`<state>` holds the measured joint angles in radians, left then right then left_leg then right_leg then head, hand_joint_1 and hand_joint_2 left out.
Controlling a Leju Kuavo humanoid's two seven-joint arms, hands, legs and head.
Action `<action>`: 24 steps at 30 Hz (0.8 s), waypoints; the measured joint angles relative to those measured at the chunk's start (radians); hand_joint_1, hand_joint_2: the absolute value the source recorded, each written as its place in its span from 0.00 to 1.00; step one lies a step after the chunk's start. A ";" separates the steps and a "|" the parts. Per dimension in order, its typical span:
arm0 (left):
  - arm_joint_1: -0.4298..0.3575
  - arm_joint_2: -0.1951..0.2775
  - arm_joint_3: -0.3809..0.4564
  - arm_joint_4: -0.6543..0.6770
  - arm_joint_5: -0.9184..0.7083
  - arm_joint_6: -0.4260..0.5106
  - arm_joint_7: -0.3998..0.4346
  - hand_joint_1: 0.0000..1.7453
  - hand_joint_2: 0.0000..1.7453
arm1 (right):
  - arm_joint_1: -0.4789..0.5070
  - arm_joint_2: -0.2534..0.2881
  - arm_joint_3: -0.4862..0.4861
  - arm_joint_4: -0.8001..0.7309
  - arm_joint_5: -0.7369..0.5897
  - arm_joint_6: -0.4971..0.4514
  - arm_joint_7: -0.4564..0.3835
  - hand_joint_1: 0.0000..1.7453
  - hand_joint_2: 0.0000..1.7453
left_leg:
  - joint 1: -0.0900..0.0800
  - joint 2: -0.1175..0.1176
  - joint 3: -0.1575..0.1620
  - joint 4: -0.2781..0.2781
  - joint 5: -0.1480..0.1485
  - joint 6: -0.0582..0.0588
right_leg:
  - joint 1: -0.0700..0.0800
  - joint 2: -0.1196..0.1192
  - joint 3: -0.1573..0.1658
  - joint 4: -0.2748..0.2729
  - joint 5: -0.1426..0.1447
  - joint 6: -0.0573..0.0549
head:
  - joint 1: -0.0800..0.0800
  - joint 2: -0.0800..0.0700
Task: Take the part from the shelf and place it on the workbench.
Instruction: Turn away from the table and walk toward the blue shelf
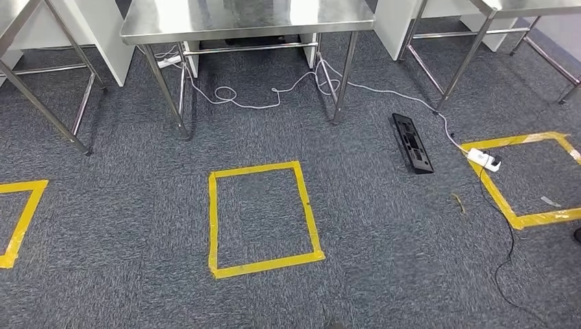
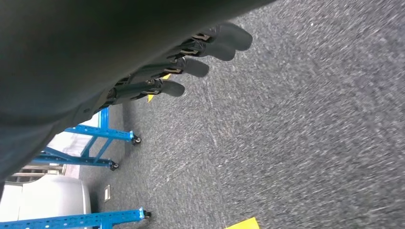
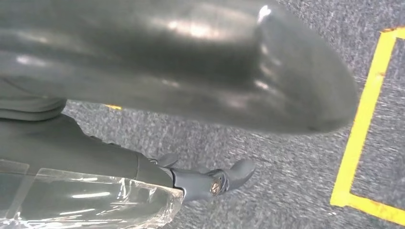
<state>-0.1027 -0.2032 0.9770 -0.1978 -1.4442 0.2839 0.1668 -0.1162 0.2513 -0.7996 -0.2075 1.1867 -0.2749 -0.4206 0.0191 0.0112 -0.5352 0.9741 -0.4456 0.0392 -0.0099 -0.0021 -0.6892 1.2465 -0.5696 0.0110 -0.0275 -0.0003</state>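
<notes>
The workbench point(image 1: 246, 20), a steel table on thin legs, stands straight ahead at the far side of the grey carpet in the head view. My right hand point(image 3: 210, 181) hangs over the carpet in the right wrist view, and it holds nothing; clear crinkled plastic wraps part of the arm. In the left wrist view my left hand point(image 2: 191, 62) hangs with its dark fingers stretched out and apart, holding nothing. Blue shelf frames point(image 2: 95, 138) on castors stand behind that hand.
A yellow tape square point(image 1: 264, 219) marks the carpet in front of the workbench, with others at left point(image 1: 20, 212) and right point(image 1: 527, 178). A black bar point(image 1: 411, 142), a white power strip point(image 1: 484, 159) and cables lie on the floor. More steel tables point(image 1: 41, 75) flank the workbench.
</notes>
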 joint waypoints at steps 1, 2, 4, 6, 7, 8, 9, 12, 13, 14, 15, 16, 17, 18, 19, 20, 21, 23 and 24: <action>0.000 0.000 0.000 0.000 -0.003 0.000 0.000 0.00 0.00 | 0.001 -0.001 0.000 0.000 -0.001 0.001 -0.001 0.00 0.00 | 0.000 0.000 -0.008 0.000 0.006 -0.002 | -0.004 0.000 0.001 0.016 -0.005 0.008 | 0.000 0.000; 0.000 -0.001 0.001 0.000 -0.008 0.001 0.001 0.00 0.00 | 0.002 -0.002 0.000 0.000 -0.002 0.001 -0.003 0.00 0.00 | 0.001 0.000 -0.014 0.001 0.011 -0.006 | -0.008 0.000 0.023 -0.009 0.005 0.020 | 0.000 0.000; 0.000 -0.002 0.001 0.000 -0.016 0.002 0.002 0.00 0.00 | 0.001 -0.004 0.000 0.000 -0.004 0.002 -0.007 0.00 0.00 | 0.002 0.000 -0.022 0.003 0.019 -0.015 | -0.018 -0.001 0.116 -0.150 0.044 0.041 | 0.001 0.000; 0.000 -0.003 0.001 0.000 -0.021 0.003 0.003 0.00 0.00 | -0.001 -0.005 0.000 0.000 -0.005 0.002 -0.011 0.00 0.00 | -0.003 0.000 -0.028 0.010 0.023 -0.027 | -0.019 0.001 0.181 -0.265 0.072 0.040 | 0.001 0.000; -0.001 -0.002 0.000 0.000 -0.024 0.005 0.003 0.00 0.00 | -0.001 -0.004 0.000 0.000 -0.007 0.002 -0.013 0.00 0.00 | -0.005 0.000 -0.032 0.013 0.023 -0.029 | -0.021 0.002 0.190 -0.287 0.078 0.034 | 0.001 0.000; -0.001 -0.002 0.000 0.000 -0.029 0.006 0.005 0.00 0.00 | 0.000 -0.004 -0.001 0.000 -0.009 0.003 -0.014 0.00 0.00 | -0.005 0.000 -0.035 0.015 0.024 -0.026 | -0.019 0.004 0.189 -0.289 0.083 0.026 | -0.001 0.000; 0.000 -0.001 -0.002 0.000 -0.034 0.008 0.007 0.00 0.00 | 0.001 -0.004 -0.001 0.000 -0.013 0.004 -0.015 0.00 0.00 | -0.002 0.000 -0.037 0.015 0.026 -0.022 | -0.020 0.003 0.189 -0.289 0.086 0.020 | -0.002 0.000; 0.000 0.001 -0.008 0.000 -0.041 0.009 0.012 0.00 0.00 | 0.002 -0.003 -0.003 0.000 -0.025 0.010 -0.017 0.00 0.00 | 0.007 -0.001 -0.041 0.013 0.036 -0.016 | -0.012 0.003 0.185 -0.289 0.094 0.008 | -0.001 0.000; 0.000 0.001 -0.010 0.000 -0.041 0.009 0.012 0.00 0.00 | 0.002 -0.003 -0.004 0.000 -0.027 0.012 -0.017 0.00 0.00 | 0.009 -0.001 -0.041 0.011 0.039 -0.019 | -0.010 0.003 0.184 -0.288 0.095 0.005 | -0.002 0.000; 0.000 0.002 -0.013 0.000 -0.042 0.009 0.012 0.00 0.00 | 0.002 -0.003 -0.004 0.000 -0.029 0.012 -0.017 0.00 0.00 | 0.011 -0.001 -0.042 0.010 0.042 -0.022 | -0.007 0.003 0.183 -0.288 0.097 0.002 | -0.001 0.000; 0.000 0.002 -0.015 0.000 -0.042 0.009 0.012 0.00 0.00 | 0.002 -0.003 -0.005 0.000 -0.029 0.013 -0.017 0.00 0.00 | 0.013 -0.001 -0.042 0.009 0.044 -0.025 | -0.005 0.003 0.182 -0.288 0.098 0.000 | -0.001 0.000; 0.000 0.002 -0.016 0.000 -0.043 0.009 0.012 0.00 0.00 | 0.002 -0.003 -0.005 0.000 -0.030 0.013 -0.016 0.00 0.00 | 0.014 -0.001 -0.042 0.008 0.045 -0.027 | -0.003 0.003 0.182 -0.288 0.099 -0.001 | -0.001 0.000; 0.000 0.003 -0.017 0.000 -0.043 0.009 0.012 0.00 0.00 | 0.002 -0.003 -0.006 0.000 -0.030 0.014 -0.016 0.00 0.00 | 0.015 -0.001 -0.043 0.009 0.046 -0.029 | -0.004 0.003 0.181 -0.288 0.100 -0.002 | -0.001 0.000; 0.000 0.005 -0.017 0.000 -0.043 0.009 0.012 0.00 0.00 | 0.002 -0.002 -0.007 0.000 -0.032 0.017 -0.015 0.00 0.00 | 0.016 -0.001 -0.045 0.011 0.046 -0.030 | -0.006 0.003 0.181 -0.288 0.100 -0.002 | -0.002 0.000; 0.000 0.006 -0.017 0.000 -0.043 0.008 0.012 0.00 0.00 | 0.002 -0.001 -0.008 0.000 -0.034 0.021 -0.014 0.00 0.00 | 0.017 -0.001 -0.047 0.014 0.045 -0.030 | -0.008 0.003 0.181 -0.288 0.101 -0.003 | -0.002 0.000; 0.000 0.008 -0.017 0.000 -0.043 0.008 0.012 0.00 0.00 | 0.001 0.000 -0.009 0.000 -0.036 0.027 -0.014 0.00 0.00 | 0.017 -0.001 -0.049 0.017 0.044 -0.029 | -0.010 0.003 0.181 -0.288 0.102 -0.003 | -0.002 0.000; 0.000 0.010 -0.018 0.000 -0.043 0.008 0.012 0.00 0.00 | 0.001 0.001 -0.010 0.000 -0.038 0.031 -0.014 0.00 0.00 | 0.016 -0.002 -0.050 0.018 0.043 -0.027 | -0.011 0.002 0.181 -0.288 0.102 -0.001 | -0.003 0.000; 0.000 0.012 -0.017 0.000 -0.043 0.008 0.012 0.00 0.00 | 0.000 0.004 -0.012 0.000 -0.040 0.037 -0.014 0.00 0.00 | 0.014 -0.003 -0.047 0.008 0.047 -0.018 | -0.008 -0.001 0.184 -0.295 0.105 0.004 | -0.004 0.000; 0.000 0.012 -0.017 0.000 -0.042 0.008 0.012 0.00 0.00 | -0.001 0.005 -0.012 0.000 -0.041 0.040 -0.014 0.00 0.00 | 0.014 -0.005 -0.040 -0.008 0.055 -0.015 | -0.006 -0.003 0.183 -0.295 0.104 0.006 | -0.003 0.000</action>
<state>-0.1026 -0.1913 0.9597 -0.1976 -1.4864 0.2921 0.1786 -0.1168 0.2565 -0.8119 -0.2077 1.1460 -0.2352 -0.4349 0.0336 0.0065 -0.5757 0.9664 -0.3901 0.0244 -0.0163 -0.0048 -0.5063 0.9510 -0.4658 0.0171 -0.0306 -0.0001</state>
